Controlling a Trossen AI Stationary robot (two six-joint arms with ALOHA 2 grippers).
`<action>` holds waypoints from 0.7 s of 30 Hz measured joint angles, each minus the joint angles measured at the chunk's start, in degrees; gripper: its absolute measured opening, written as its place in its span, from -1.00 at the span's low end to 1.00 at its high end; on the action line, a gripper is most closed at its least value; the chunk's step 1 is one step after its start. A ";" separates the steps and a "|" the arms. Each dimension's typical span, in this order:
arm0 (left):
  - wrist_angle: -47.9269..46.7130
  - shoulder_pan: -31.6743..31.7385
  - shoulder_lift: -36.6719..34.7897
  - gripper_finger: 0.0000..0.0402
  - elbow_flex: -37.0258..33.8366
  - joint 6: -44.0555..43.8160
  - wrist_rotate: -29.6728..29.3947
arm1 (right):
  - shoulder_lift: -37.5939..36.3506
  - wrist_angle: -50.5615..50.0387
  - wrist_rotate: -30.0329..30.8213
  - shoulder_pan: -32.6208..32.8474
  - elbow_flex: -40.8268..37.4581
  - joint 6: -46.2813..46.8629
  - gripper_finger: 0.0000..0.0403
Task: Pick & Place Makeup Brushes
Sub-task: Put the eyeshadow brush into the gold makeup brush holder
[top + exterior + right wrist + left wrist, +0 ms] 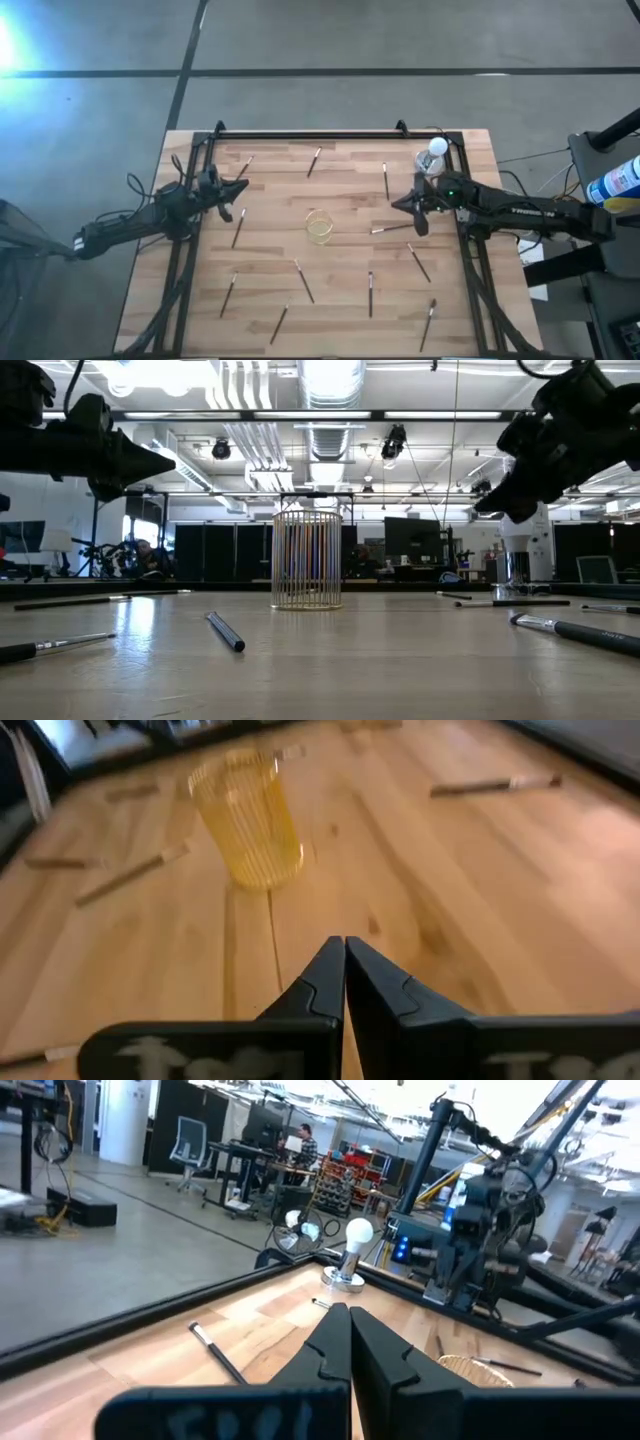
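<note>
Wooden table (pixel 270 200) – makeup brushes (pixel 302 281) scattered (none gripped); left gripper (pixel 238 190), right gripper (pixel 398 204) closed, empty.

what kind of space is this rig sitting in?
Looks like a robotics lab or open industrial workshop. Exposed ceiling ducts and strip lights overhead, bare concrete floor round the wooden table, and a person at a desk beyond.

We counted eleven makeup brushes (pixel 238 229) scattered on the table (pixel 340 300), one wire cup (pixel 320 226), one white round-topped object (pixel 437 148) and two arms, each with one gripper
</note>
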 joint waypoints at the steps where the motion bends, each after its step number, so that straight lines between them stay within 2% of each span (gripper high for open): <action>1: 0.00 0.02 0.00 -1.00 0.00 -0.94 0.00 | 1.20 -0.01 0.02 0.35 0.20 -0.12 -0.96; 6: 1.05 0.02 0.02 -1.00 0.00 -2.43 -2.08 | 8.01 -3.87 0.44 2.07 2.82 0.02 -0.91; 16: 1.80 0.02 2.11 -1.00 0.00 -1.23 -2.15 | 27.70 -11.65 3.04 7.10 13.87 -2.97 -0.48; 21: 3.25 0.02 2.83 -1.00 0.00 0.07 -1.99 | 38.81 -15.10 3.01 9.39 21.04 -3.43 -0.36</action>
